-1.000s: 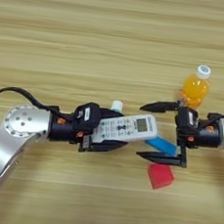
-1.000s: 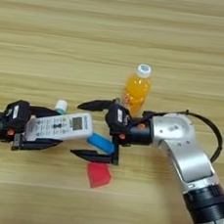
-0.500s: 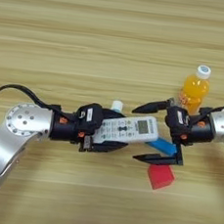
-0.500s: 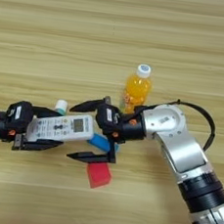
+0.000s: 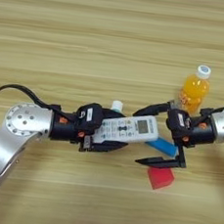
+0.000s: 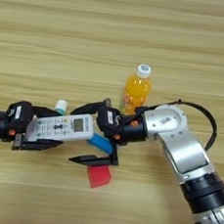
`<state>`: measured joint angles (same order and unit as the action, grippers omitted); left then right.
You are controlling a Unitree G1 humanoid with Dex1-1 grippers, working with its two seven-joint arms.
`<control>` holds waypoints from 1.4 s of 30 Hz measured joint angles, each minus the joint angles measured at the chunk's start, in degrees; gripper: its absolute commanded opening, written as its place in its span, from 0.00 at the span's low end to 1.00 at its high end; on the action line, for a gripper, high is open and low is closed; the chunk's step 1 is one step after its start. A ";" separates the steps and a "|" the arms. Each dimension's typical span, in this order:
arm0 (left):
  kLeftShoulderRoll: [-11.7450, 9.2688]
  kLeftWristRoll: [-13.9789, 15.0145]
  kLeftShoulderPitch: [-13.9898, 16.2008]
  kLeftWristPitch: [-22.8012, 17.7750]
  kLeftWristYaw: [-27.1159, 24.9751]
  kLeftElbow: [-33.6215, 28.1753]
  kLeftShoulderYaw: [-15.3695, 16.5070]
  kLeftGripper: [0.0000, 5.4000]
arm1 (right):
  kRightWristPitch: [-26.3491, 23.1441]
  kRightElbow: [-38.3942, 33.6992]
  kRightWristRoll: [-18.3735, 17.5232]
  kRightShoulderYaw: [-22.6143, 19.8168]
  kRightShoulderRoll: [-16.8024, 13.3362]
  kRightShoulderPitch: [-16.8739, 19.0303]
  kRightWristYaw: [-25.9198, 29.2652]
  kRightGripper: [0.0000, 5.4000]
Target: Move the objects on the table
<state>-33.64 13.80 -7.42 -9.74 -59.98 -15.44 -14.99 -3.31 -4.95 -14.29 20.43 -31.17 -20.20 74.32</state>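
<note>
My left gripper (image 5: pixel 112 133) is shut on the white remote control (image 5: pixel 132 128), holding it level just above the table (image 5: pixel 93 33). My right gripper (image 5: pixel 148 137) is open, and its two black fingers straddle the remote's right end, one above and one below. The flat blue block (image 5: pixel 163 147) lies under that end, partly hidden. Just below the right gripper's lower finger sits the red cube (image 5: pixel 160 178). The orange juice bottle (image 5: pixel 194 92) stands upright behind the right wrist. Only the white cap of the glue stick (image 5: pixel 116 105) shows behind the remote.
My right arm's silver forearm (image 6: pixel 187 157) runs off to the lower right with a black cable looped over it. The left arm's silver elbow (image 5: pixel 21 123) lies at the lower left.
My right gripper has barely moved, still open, and its fingers still bracket the remote's right end. The left gripper and the remote have barely moved.
</note>
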 measured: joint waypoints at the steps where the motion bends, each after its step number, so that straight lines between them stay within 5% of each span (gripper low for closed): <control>1: 0.00 0.00 -0.01 0.01 0.02 0.02 0.00 0.53 | -0.01 -0.20 -0.01 0.07 -0.09 0.11 0.03 1.00; 15: 0.33 -0.02 -0.44 0.74 -0.08 0.85 -0.31 0.53 | -0.16 -0.98 0.00 0.14 -0.81 0.23 0.00 1.00; 42: 0.42 -0.01 -0.48 1.42 -1.47 0.83 -1.35 0.53 | -0.23 -0.97 0.00 -0.15 -1.37 0.21 -0.55 0.54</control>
<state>-33.22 13.79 -7.91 -8.32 -61.45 -14.61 -16.34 -3.54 -5.92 -14.29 20.28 -32.55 -19.99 73.77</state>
